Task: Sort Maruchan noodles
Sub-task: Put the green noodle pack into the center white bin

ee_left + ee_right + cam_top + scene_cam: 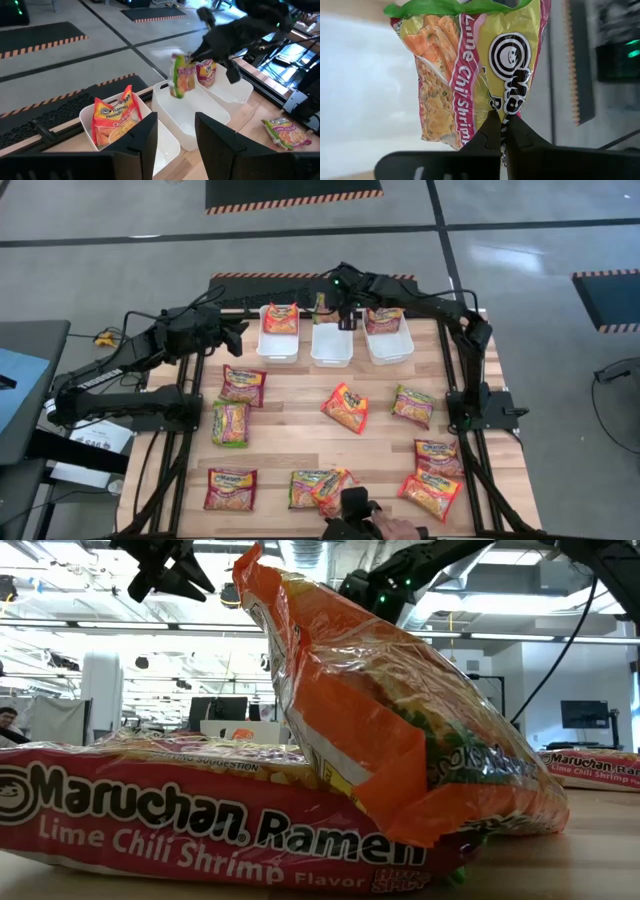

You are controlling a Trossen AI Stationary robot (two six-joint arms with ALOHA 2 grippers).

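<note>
High view: we are seeing the right claw (345,315) hanging over the middle bin (331,345), the rest of the packets still on the bench (300,425). Left wrist view: left claw (176,131) is partly open, holding nothing. Right wrist view: it is pinching the lime packet (470,70) by one edge, so it risks slipping out or catching the bin rim.

Three bins (331,352) line the tabletop (300,442) far edge; the outer two hold packets (280,318), others lie scattered in front
</note>
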